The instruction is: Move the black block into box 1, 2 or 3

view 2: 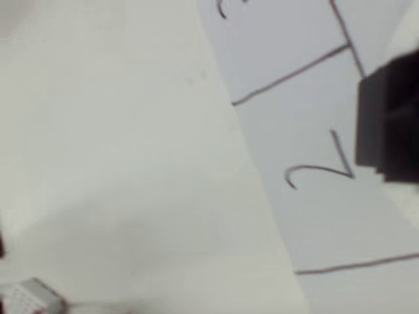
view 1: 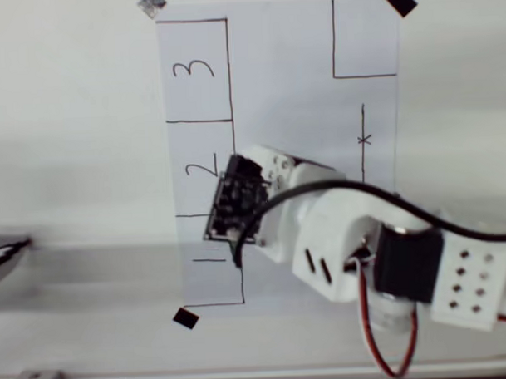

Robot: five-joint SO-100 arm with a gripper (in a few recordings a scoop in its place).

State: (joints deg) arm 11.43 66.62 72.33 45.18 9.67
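On the pale table [view 1: 68,121], seen from overhead, a white sheet of paper [view 1: 291,97] lies taped at its corners with small black tape squares [view 1: 399,0]. Down its left side run three pen-drawn rectangles: the tall box marked "3" [view 1: 195,71] at the top, the box marked "2" [view 1: 198,168] below it, and the box marked "1" [view 1: 213,272] lowest. Right of these, the white arm [view 1: 346,236] reaches in from the lower right, its gripper [view 1: 235,198] hanging over the boundary between boxes 2 and 1. Whether the jaws are spread or pinched cannot be told. At the right edge of the wrist view, a small matte black block [view 2: 387,121] shows above the "2" box, close to the camera.
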